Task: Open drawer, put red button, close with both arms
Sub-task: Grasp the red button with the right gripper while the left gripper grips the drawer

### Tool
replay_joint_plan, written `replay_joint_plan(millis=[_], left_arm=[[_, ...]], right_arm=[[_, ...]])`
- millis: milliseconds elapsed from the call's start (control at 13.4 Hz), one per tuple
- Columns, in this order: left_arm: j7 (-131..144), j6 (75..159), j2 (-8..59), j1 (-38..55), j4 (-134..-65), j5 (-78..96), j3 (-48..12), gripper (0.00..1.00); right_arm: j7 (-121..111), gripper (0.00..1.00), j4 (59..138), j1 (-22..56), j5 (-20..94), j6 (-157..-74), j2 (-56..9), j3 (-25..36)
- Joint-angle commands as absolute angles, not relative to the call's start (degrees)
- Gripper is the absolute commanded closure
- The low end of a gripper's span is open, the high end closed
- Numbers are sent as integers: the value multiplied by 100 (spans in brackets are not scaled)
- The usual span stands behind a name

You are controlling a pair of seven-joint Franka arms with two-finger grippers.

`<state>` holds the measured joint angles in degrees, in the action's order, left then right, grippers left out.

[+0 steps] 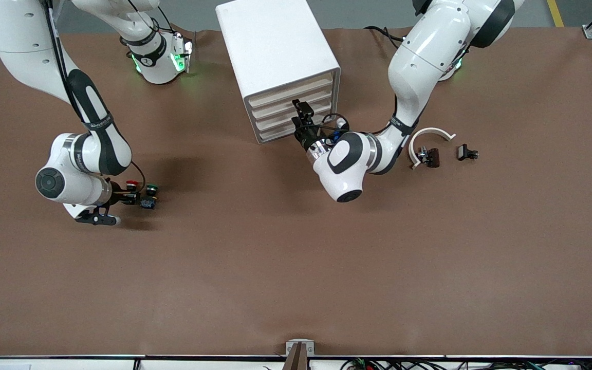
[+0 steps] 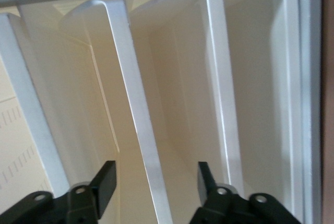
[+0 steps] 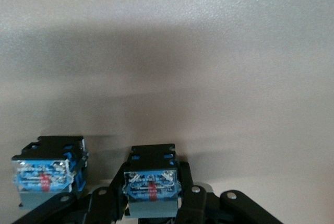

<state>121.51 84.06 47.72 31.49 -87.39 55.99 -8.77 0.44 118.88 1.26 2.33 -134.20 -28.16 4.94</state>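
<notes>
The right gripper (image 1: 132, 198) pinches the red button (image 1: 131, 183) for stowing while the left gripper (image 2: 152, 185), fingers spread astride a drawer (image 2: 141, 119) lip, readies a pull.

Table cover (image 1: 285, 267): matt brown, cloth-like, slightly wrinkled at the edges. Drawer cabinet (image 1: 270, 46): smooth white plastic, low sheen; drawer fronts (image 2: 141, 130) between the left gripper's fingers (image 2: 104, 185) look satin plastic. Arms (image 1: 419, 56): glossy white shells. Red button (image 3: 151, 182) in the right gripper (image 3: 151, 203): translucent blue plastic base, probably.
</notes>
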Motion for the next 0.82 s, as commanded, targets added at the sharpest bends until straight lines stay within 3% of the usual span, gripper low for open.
replay_joint_plan(millis=[0, 299, 449, 523, 673, 748], left_arm=[[12234, 8262, 4886, 3252, -8675, 5739, -879, 46], [12243, 8218, 4913, 3270, -8684, 5765, -879, 73], [12252, 8218, 4922, 3261, -8666, 5792, -870, 73], [12243, 8218, 4931, 3243, -8657, 5792, -861, 82], [12252, 8218, 4931, 3234, -8657, 5792, -826, 100], [12252, 8218, 4931, 3234, -8657, 5783, -817, 100]], right_arm=[[105, 79, 11603, 185, 308, -12774, -2646, 501], [385, 79, 11015, 228, 299, -11281, -2233, 492], [763, 79, 10558, 342, 299, -10437, -2180, 483], [930, 80, 10347, 412, 299, -10102, -2145, 483], [1422, 81, 10152, 562, 308, -9687, -2014, 475], [1624, 83, 10143, 684, 308, -9607, -1865, 475]])
